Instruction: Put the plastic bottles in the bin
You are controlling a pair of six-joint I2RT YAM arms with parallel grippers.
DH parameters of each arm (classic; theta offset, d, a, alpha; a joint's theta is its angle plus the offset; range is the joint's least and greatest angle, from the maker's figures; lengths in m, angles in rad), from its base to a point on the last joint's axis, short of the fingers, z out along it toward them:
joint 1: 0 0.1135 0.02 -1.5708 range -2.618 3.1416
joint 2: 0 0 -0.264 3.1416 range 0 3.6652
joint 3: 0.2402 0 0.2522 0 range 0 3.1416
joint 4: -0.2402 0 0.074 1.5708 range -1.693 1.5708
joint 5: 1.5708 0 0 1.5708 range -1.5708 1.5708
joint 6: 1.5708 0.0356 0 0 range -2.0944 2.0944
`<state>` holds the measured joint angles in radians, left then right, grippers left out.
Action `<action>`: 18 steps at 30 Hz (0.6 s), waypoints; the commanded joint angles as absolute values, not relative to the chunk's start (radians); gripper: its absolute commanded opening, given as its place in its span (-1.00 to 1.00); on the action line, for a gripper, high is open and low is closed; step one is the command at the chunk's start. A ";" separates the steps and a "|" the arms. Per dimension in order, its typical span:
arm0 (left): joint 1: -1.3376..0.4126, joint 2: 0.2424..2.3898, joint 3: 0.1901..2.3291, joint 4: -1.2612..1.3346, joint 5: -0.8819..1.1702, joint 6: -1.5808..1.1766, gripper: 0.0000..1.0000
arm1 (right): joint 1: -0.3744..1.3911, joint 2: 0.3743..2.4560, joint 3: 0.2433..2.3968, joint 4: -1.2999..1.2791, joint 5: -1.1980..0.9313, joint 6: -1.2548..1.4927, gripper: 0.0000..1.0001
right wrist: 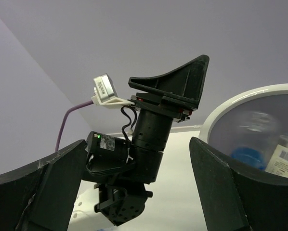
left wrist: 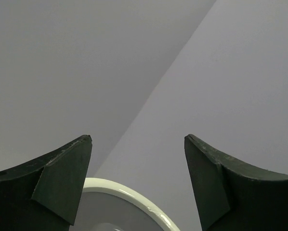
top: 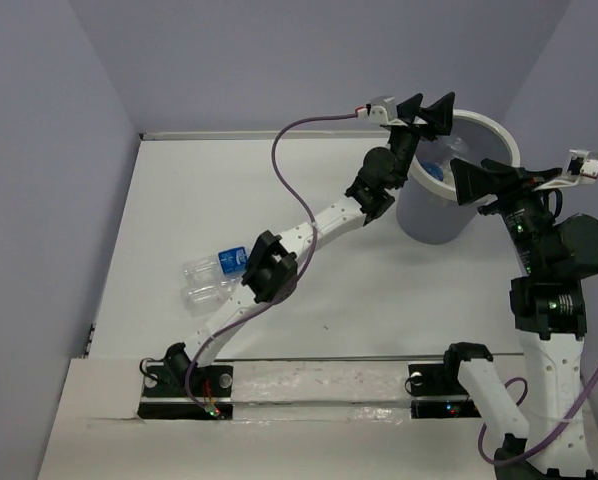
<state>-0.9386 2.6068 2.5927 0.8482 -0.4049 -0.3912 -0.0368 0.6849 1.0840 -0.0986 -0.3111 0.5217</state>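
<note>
Two clear plastic bottles lie side by side on the table at the left: one with a blue label point(top: 219, 264), one plain point(top: 208, 293), both partly under the left arm's elbow. The grey bin point(top: 434, 222) with its white rim point(left wrist: 134, 199) stands at the back right. Inside it shows a bottle with a blue band point(top: 434, 171), blurred in the right wrist view point(right wrist: 246, 156). My left gripper point(top: 427, 112) hangs open and empty above the bin's left rim. My right gripper point(top: 484, 182) is open and empty at the bin's right side, facing the left gripper.
Lilac walls close in the table at the back and on both sides. The left arm point(top: 309, 225) stretches diagonally across the table's middle. A purple cable point(top: 284, 150) loops above it. A white label point(right wrist: 284, 159) shows inside the bin point(right wrist: 221, 115).
</note>
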 commanded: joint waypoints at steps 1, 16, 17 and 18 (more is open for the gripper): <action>-0.940 2.600 2.642 0.942 -0.433 -0.403 0.95 | -0.028 0.667 1.126 -0.101 -0.361 0.532 0.82; -0.937 1.813 1.939 0.867 -0.357 -0.048 0.98 | -0.018 0.666 1.180 -0.160 -0.457 0.453 0.72; -0.936 1.748 1.858 0.865 -0.379 -0.037 0.98 | -0.018 0.669 1.175 -0.147 -0.489 0.462 0.71; -0.934 1.680 1.724 0.853 -0.409 -0.038 0.98 | -0.018 0.669 1.149 -0.126 -0.565 0.475 0.69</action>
<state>-0.9382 2.1124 2.0533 0.7208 -0.3332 -0.1593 -0.0246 0.6754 1.1278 -0.1562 -0.3958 0.4854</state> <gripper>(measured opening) 0.989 0.860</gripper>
